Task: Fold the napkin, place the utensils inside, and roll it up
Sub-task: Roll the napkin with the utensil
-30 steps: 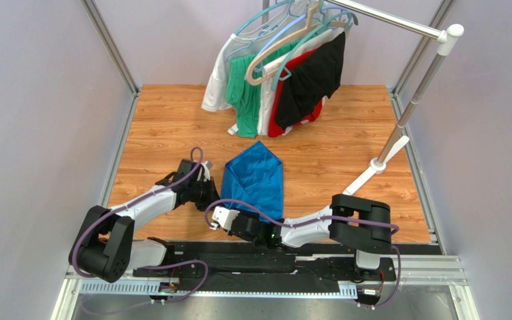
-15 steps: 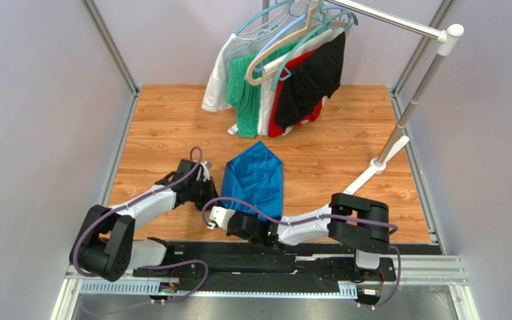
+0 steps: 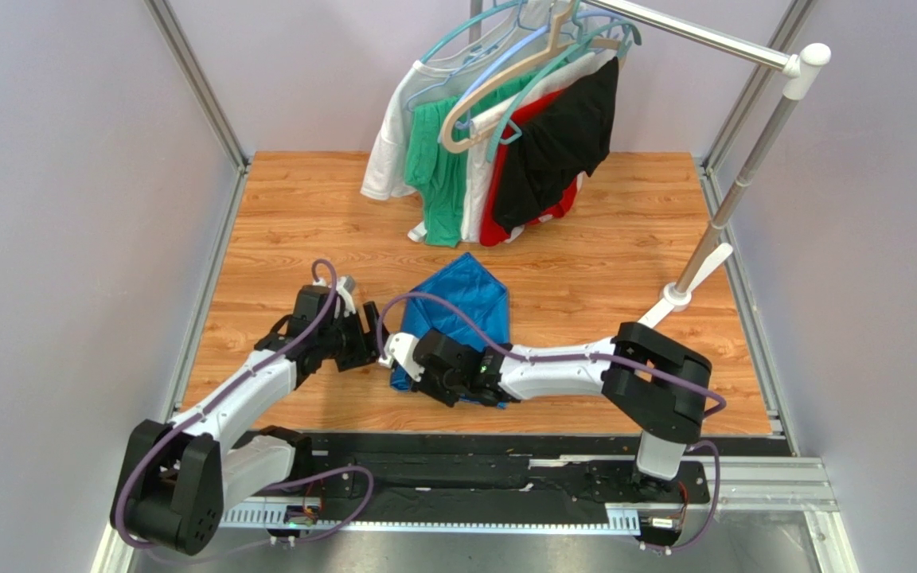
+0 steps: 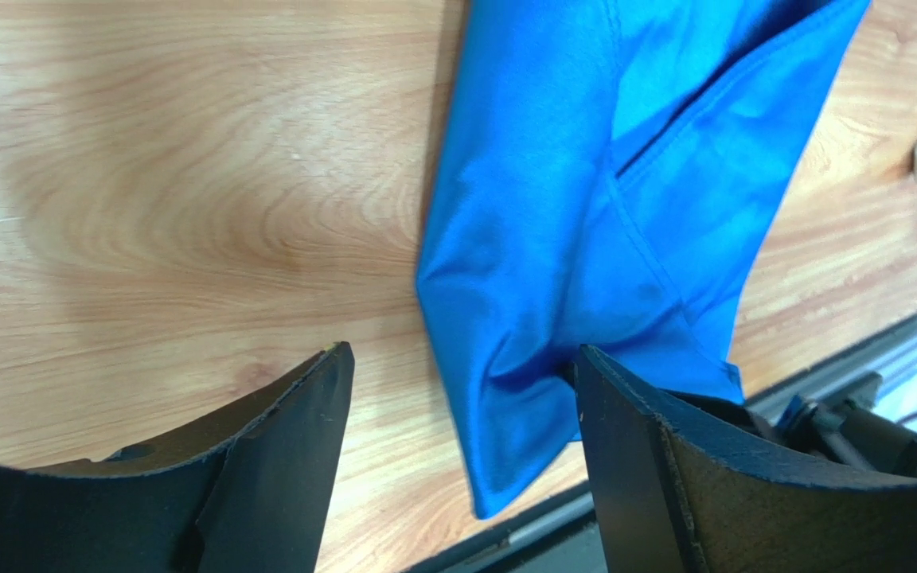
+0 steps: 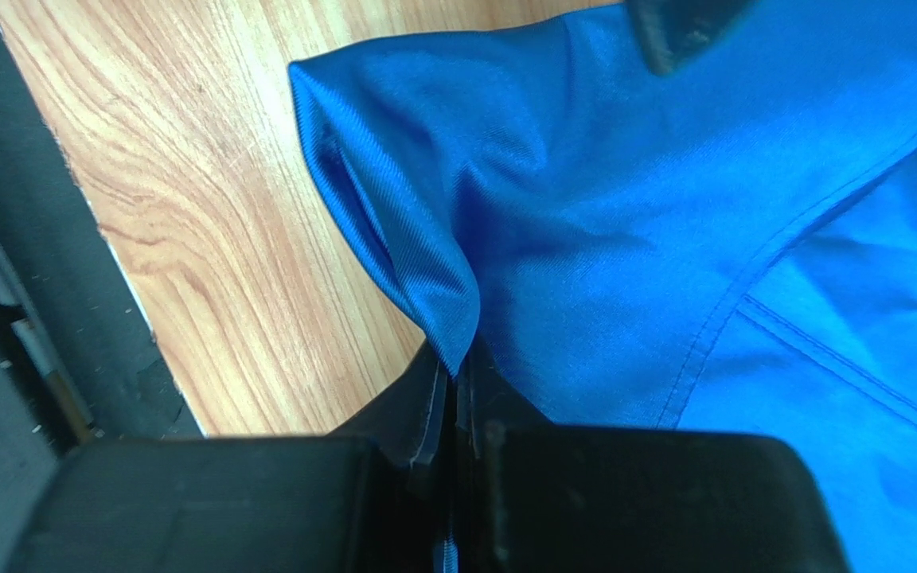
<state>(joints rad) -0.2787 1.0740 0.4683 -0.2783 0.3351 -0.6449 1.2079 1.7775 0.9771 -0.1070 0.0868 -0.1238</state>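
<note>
The left gripper (image 4: 461, 352) has just let go and stands spread wide beside the left edge of the napkin (image 3: 463, 305), mid-tabletop (image 3: 296, 215), while the right gripper (image 5: 451, 370) has clamped its near corner, so the fold now seems the right arm's job.

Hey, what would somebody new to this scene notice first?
The royal-blue napkin lies in the middle of the wooden table, its near corner pinched by the right gripper. The left gripper hovers open at its left edge. Behind, green, white, red and black garments hang on a rack at the far edge.
</note>
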